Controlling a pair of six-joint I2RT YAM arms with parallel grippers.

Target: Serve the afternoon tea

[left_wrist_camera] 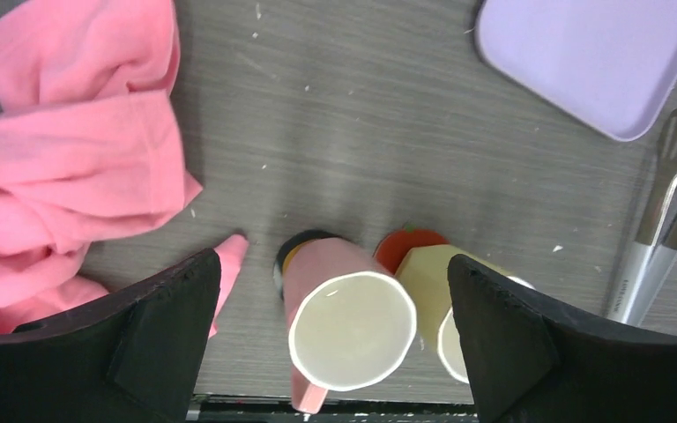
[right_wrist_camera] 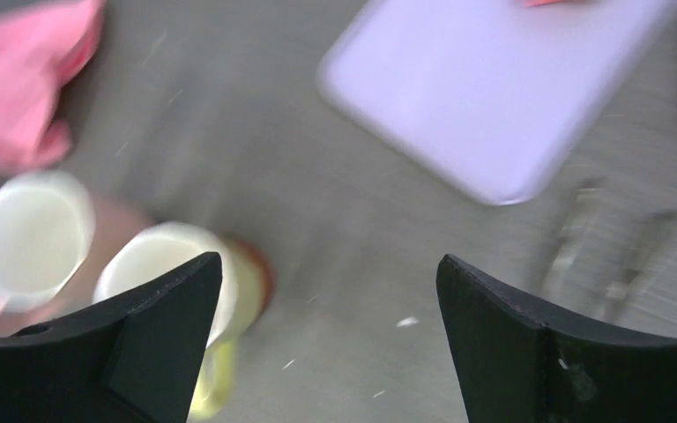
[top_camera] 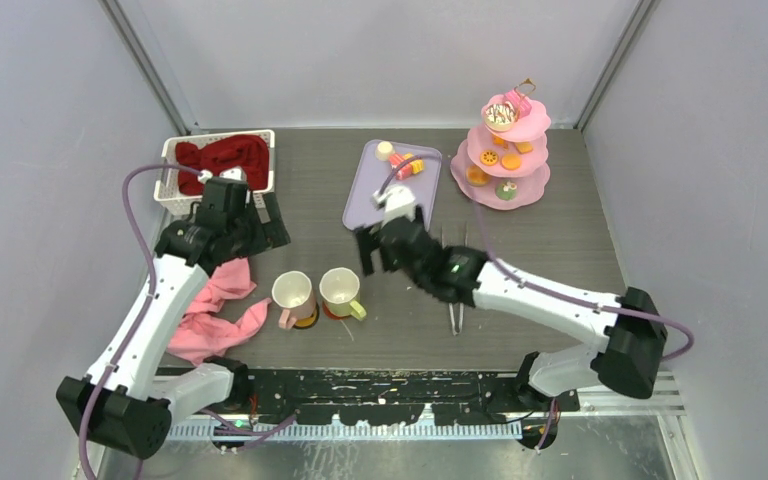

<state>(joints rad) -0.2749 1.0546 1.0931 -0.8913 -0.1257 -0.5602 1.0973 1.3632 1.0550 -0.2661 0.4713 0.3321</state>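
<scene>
Two cream mugs stand near the front: a pink-handled mug [top_camera: 293, 293] and a yellow-handled mug [top_camera: 340, 290], each on a coaster. A pink three-tier stand [top_camera: 535, 187] at the back right holds several toy cakes and donuts. A few toy pieces [top_camera: 405, 163] lie on the purple tray [top_camera: 380, 200]. My left gripper [top_camera: 260, 228] is open and empty, above and behind the mugs; its view shows the pink mug [left_wrist_camera: 348, 326] and yellow mug [left_wrist_camera: 427, 273] below the gripper [left_wrist_camera: 333, 264]. My right gripper [top_camera: 380, 250] is open and empty, hovering just behind the yellow mug [right_wrist_camera: 172, 264].
Long metal tweezers [top_camera: 455, 300] lie right of the mugs, under the right arm. A white basket [top_camera: 174, 175] with a red cloth [top_camera: 222, 158] stands at the back left. A pink cloth [top_camera: 215, 310] lies left of the mugs. The right wrist view is blurred.
</scene>
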